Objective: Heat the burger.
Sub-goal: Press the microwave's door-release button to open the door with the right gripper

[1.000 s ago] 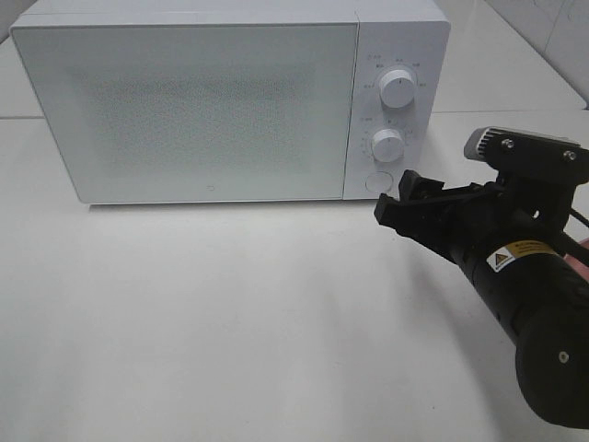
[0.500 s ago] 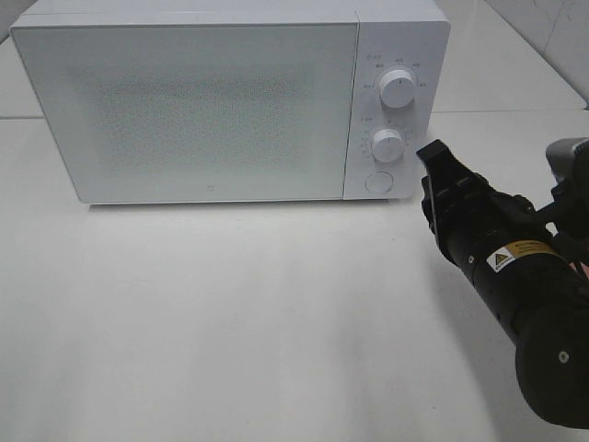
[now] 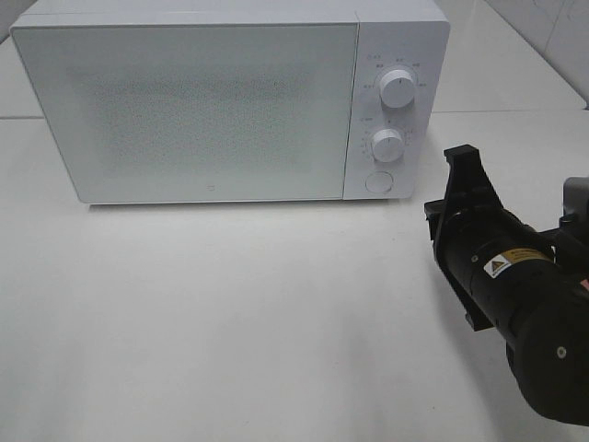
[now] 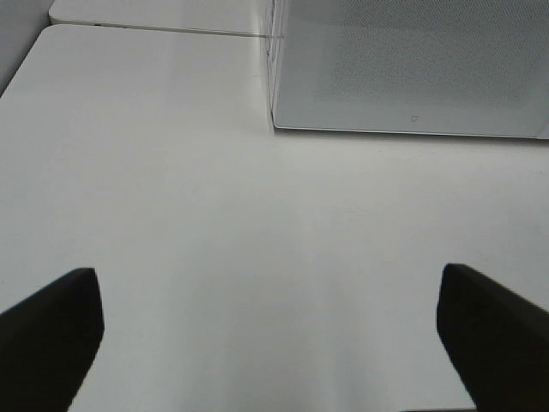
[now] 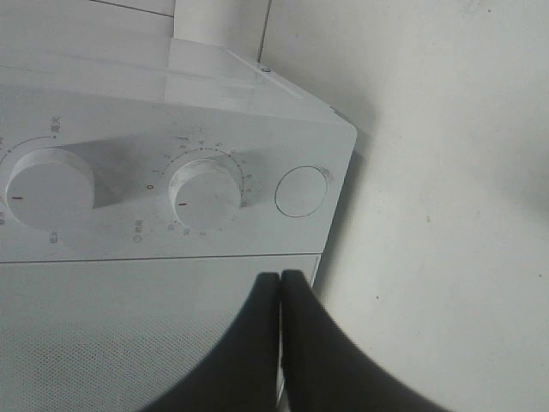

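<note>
The burger is out of view. The white microwave (image 3: 202,101) stands at the back of the table with its door shut; its inside does not show. My right gripper (image 3: 458,162) is shut and empty, turned on its side, to the right of the control panel and apart from it. In the right wrist view its closed fingertips (image 5: 280,279) point at the panel below the round door button (image 5: 301,190). My left gripper (image 4: 270,318) is open and empty above the bare table, in front of the microwave's left corner (image 4: 283,120).
The panel carries an upper knob (image 3: 398,87), a lower knob (image 3: 387,145) and the round button (image 3: 377,182). The white table (image 3: 230,313) spreads in front of the microwave. The right arm (image 3: 534,322) fills the lower right.
My right gripper has drawn back to the right, away from the round button, and rolled about its axis. The microwave door stays shut.
</note>
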`<move>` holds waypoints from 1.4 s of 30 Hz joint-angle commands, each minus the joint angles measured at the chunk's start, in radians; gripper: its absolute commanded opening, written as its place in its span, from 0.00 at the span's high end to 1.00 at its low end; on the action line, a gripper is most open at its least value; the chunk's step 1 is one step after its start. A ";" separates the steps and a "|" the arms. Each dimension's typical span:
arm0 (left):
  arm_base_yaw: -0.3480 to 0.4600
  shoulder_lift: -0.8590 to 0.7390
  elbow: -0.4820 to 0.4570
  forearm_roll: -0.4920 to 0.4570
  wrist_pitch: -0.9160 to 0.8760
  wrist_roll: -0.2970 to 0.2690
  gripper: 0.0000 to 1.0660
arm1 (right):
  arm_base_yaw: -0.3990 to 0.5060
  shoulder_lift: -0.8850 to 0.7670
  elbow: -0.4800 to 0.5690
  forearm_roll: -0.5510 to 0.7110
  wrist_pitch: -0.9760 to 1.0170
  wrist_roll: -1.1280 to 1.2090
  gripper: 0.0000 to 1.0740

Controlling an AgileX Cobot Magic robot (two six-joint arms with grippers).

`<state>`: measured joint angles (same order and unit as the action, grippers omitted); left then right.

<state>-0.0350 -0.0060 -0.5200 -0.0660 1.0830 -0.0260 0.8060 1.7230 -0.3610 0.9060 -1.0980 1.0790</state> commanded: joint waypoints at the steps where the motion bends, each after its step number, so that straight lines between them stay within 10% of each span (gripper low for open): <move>1: 0.000 -0.016 0.002 -0.010 -0.014 -0.001 0.08 | -0.014 0.002 -0.006 0.008 0.020 0.014 1.00; 42: 0.000 -0.016 0.002 -0.010 -0.014 0.000 0.08 | -0.166 0.277 -0.298 -0.196 0.158 0.284 1.00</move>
<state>-0.0350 -0.0060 -0.5200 -0.0660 1.0830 -0.0260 0.6480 1.9880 -0.6300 0.7270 -0.9480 1.3610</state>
